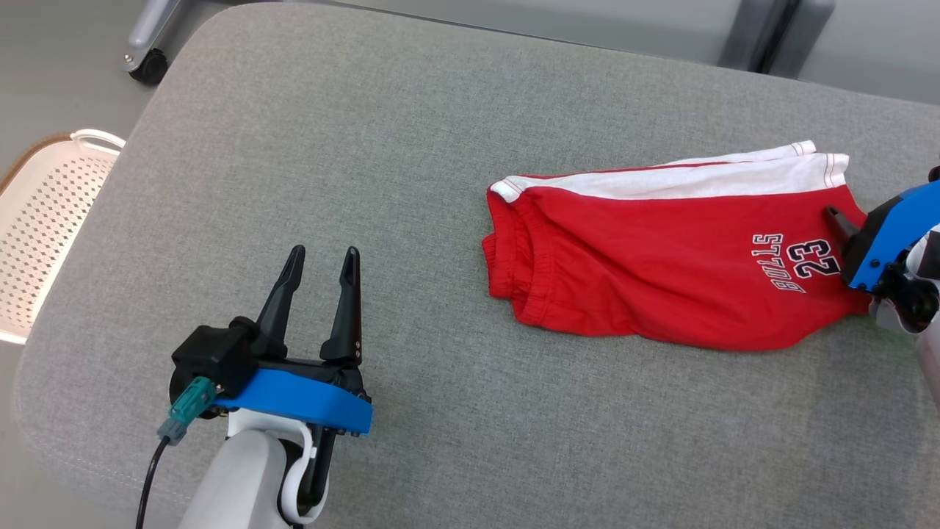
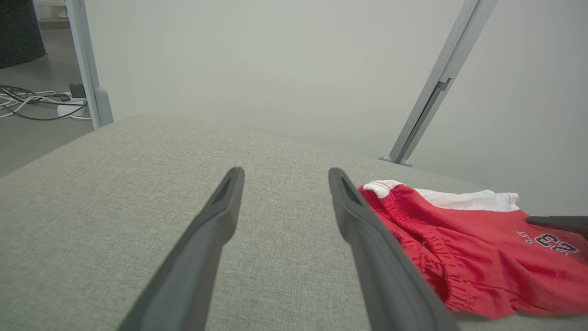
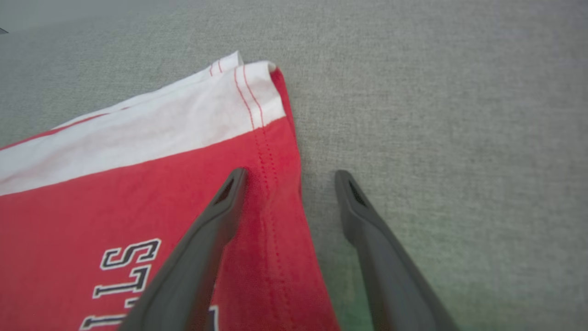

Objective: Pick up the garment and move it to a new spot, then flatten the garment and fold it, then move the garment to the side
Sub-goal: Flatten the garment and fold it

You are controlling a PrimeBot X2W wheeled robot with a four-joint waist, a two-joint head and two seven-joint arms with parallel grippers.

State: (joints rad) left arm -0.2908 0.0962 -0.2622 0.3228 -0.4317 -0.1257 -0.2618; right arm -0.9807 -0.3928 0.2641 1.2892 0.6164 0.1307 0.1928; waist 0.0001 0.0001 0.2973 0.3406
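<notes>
Red shorts (image 1: 661, 272), folded flat, lie on the right half of the grey padded cushion (image 1: 330, 147). The elastic waistband points toward the middle and the leg hems toward the right edge. We see a white side stripe along the far edge and "BULLS 23" printed near the hem, with a few soft creases by the waistband. The right gripper (image 3: 289, 177) sits at the hem end with its fingers spread apart, the hem edge between them but not gripped. One finger (image 3: 216, 216) is over the red fabric beside the stitched hem, the other (image 3: 363, 216) over bare cushion just past the edge. We cannot tell whether either actually touches the cloth. In the head view one dark fingertip shows just beside the "23". The left gripper (image 1: 324, 256) is well apart from the shorts, over bare cushion at lower left. Its fingers (image 1: 283, 294) are also parted and empty, pointing away from the robot. From the left wrist, the waistband shows just past the right-hand finger. A white perforated basket (image 1: 51, 220) stands off the cushion's left side, and a caster wheel (image 1: 150, 66) is on the floor beyond it.
</notes>
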